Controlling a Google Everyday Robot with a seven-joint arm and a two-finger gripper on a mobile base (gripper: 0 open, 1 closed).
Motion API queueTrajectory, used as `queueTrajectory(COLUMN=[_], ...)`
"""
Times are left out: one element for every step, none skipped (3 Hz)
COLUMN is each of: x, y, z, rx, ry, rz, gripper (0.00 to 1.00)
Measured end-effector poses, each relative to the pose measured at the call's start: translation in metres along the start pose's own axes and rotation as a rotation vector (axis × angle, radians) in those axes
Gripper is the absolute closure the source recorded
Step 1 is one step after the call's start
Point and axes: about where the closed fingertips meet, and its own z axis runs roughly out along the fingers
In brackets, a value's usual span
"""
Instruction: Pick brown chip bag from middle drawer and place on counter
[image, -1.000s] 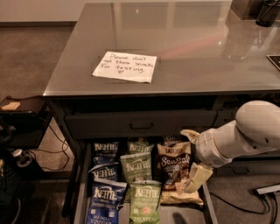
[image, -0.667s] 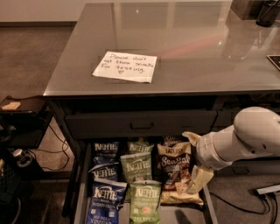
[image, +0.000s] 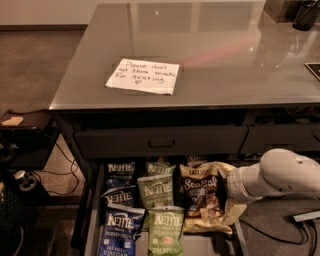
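Note:
The brown chip bag, dark with white "Sea Salt" script and a tan lower part, lies in the right column of the open middle drawer. My gripper sits at the end of the white arm, low at the drawer's right side, right against the bag's right edge. One of its tan fingers shows at its lower side. The rest of the gripper's tip is hidden behind the wrist and the bag. The grey counter lies above, with a white handwritten note on it.
Green Kettle bags fill the drawer's middle column and blue Kettle bags the left. A closed drawer with a bar handle sits above. A dark low shelf stands at left. A dark container stands on the counter's far right.
The white arm has dropped lower and a little toward the right side of the drawer. The gripper stays by the brown bag's right edge. The bags have not visibly moved.

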Motion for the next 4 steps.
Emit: queueTrajectory(x=[0.028, 0.048, 0.06, 0.061], y=[0.001, 0.003, 0.014, 0.017], z=[0.034, 0.061, 0.102, 0.105], rx=[0.012, 0.014, -0.023, -0.023], ry=[0.003, 0.0, -0.056, -0.053], rz=[-0.037, -0.028, 0.038, 0.032], gripper=[0.0, 0.0, 0.0, 0.0])
